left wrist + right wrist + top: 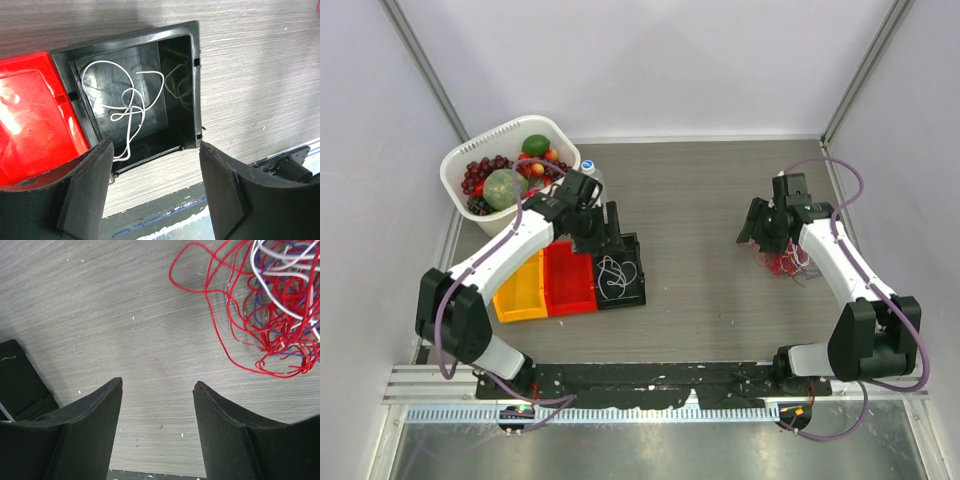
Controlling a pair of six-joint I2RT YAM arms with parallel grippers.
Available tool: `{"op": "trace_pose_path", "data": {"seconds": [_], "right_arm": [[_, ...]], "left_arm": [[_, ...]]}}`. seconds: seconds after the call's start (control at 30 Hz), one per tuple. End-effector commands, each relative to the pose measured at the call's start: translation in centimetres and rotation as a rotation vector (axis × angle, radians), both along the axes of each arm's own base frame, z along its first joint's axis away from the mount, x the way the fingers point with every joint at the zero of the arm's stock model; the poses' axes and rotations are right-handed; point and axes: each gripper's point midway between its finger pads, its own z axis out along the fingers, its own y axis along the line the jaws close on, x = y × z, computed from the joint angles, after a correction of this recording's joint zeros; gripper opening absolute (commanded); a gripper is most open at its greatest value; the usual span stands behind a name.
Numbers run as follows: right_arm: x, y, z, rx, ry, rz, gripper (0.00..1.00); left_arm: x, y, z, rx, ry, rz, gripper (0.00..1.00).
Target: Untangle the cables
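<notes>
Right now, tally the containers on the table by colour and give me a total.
yellow bin: 1
red bin: 1
black bin: 1, with a white cable inside
white basket: 1, full of fruit
Total: 4

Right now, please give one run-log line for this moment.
left gripper: open over black plastic bin | thin white cable: lying inside bin | right gripper: open, empty | red-white-purple cable tangle: on grey table
</notes>
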Motion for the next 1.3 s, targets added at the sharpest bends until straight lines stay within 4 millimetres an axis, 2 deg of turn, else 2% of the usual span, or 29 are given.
{"op": "trace_pose_path", "data": {"seconds": [0.0, 0.07, 0.13, 0.23, 0.27, 0.3, 0.37, 0.43, 0.53, 0.57, 0.6, 0.67, 0.7, 0.73, 0.77, 0.8, 0.83, 0.87, 0.9, 0.93, 1.0, 1.1, 1.13, 1.2, 1.27], "right_arm": [[2.3, -0.9, 2.2, -0.054, -0.028, -0.038, 0.64], [2.9, -1.6, 2.3, -0.077, -0.014, -0.054, 0.66], [3.8, -3.5, 2.5, -0.124, 0.002, -0.107, 0.67], [4.6, -8.1, 2.1, -0.115, 0.047, -0.274, 0.68], [4.8, -8.8, 2.0, -0.094, 0.052, -0.321, 0.68], [4.8, -10.7, 1.6, -0.060, 0.072, -0.391, 0.68], [5.0, -12.4, 0.9, 0.002, 0.097, -0.460, 0.68], [5.5, -13.8, -0.2, 0.009, 0.113, -0.476, 0.68], [6.2, -14.1, -2.3, 0.005, 0.139, -0.428, 0.69], [6.1, -13.8, -3.9, 0.007, 0.173, -0.409, 0.69], [6.1, -13.5, -4.5, 0.013, 0.185, -0.399, 0.68], [5.2, -11.1, -6.8, 0.018, 0.261, -0.335, 0.67], [5.1, -10.4, -7.1, 0.010, 0.269, -0.316, 0.67], [4.6, -8.3, -7.2, -0.011, 0.278, -0.268, 0.67], [4.5, -7.4, -7.0, -0.021, 0.270, -0.249, 0.67], [4.0, -4.7, -6.9, -0.008, 0.271, -0.210, 0.67], [3.7, -3.0, -6.6, 0.019, 0.268, -0.192, 0.66], [2.7, 0.2, -6.4, 0.074, 0.267, -0.152, 0.66], [2.2, 1.6, -6.2, 0.104, 0.261, -0.148, 0.66], [1.5, 4.3, -5.5, 0.157, 0.237, -0.114, 0.66], [0.3, 7.3, -4.9, 0.218, 0.225, -0.074, 0.66], [-0.8, 9.9, -3.6, 0.284, 0.220, -0.003, 0.66], [-0.9, 10.1, -3.3, 0.278, 0.216, 0.026, 0.66], [-1.0, 9.7, -2.4, 0.237, 0.201, 0.074, 0.67], [-1.1, 8.1, -1.8, 0.142, 0.184, 0.095, 0.67]], "left_arm": [[0.1, 1.3, 4.0, 0.056, -0.115, -0.078, 0.74], [0.1, 1.2, 4.8, 0.050, -0.137, -0.099, 0.75], [-0.1, 0.8, 5.8, 0.012, -0.157, -0.118, 0.73], [-1.3, -1.2, 7.5, -0.124, -0.168, -0.176, 0.67], [-1.8, -1.8, 7.8, -0.167, -0.164, -0.195, 0.66], [-2.4, -2.3, 8.0, -0.211, -0.151, -0.214, 0.65], [-3.5, -3.2, 8.2, -0.269, -0.139, -0.252, 0.65], [-4.5, -3.7, 8.7, -0.312, -0.154, -0.299, 0.67], [-5.2, -3.5, 9.3, -0.322, -0.204, -0.370, 0.69], [-5.5, -3.2, 9.2, -0.305, -0.209, -0.389, 0.70], [-5.6, -3.0, 9.3, -0.290, -0.217, -0.403, 0.70], [-5.8, -2.5, 9.1, -0.260, -0.228, -0.427, 0.70], [-5.9, -2.3, 8.9, -0.249, -0.232, -0.436, 0.70], [-5.9, -2.1, 8.8, -0.241, -0.230, -0.437, 0.70], [-6.1, -2.1, 8.7, -0.239, -0.223, -0.440, 0.70], [-6.3, -2.2, 8.7, -0.246, -0.216, -0.444, 0.70], [-6.4, -2.3, 8.7, -0.258, -0.211, -0.444, 0.70], [-6.4, -2.5, 8.7, -0.270, -0.207, -0.441, 0.70], [-6.4, -2.7, 8.6, -0.282, -0.202, -0.436, 0.70], [-6.3, -2.9, 8.6, -0.292, -0.197, -0.428, 0.70], [-5.9, -3.5, 8.7, -0.322, -0.197, -0.412, 0.69], [-5.4, -4.9, 8.6, -0.367, -0.178, -0.384, 0.65], [-5.2, -5.5, 8.6, -0.376, -0.176, -0.382, 0.64], [-5.0, -7.1, 8.5, -0.383, -0.159, -0.378, 0.62], [-4.8, -8.9, 8.2, -0.387, -0.140, -0.368, 0.61]]}}
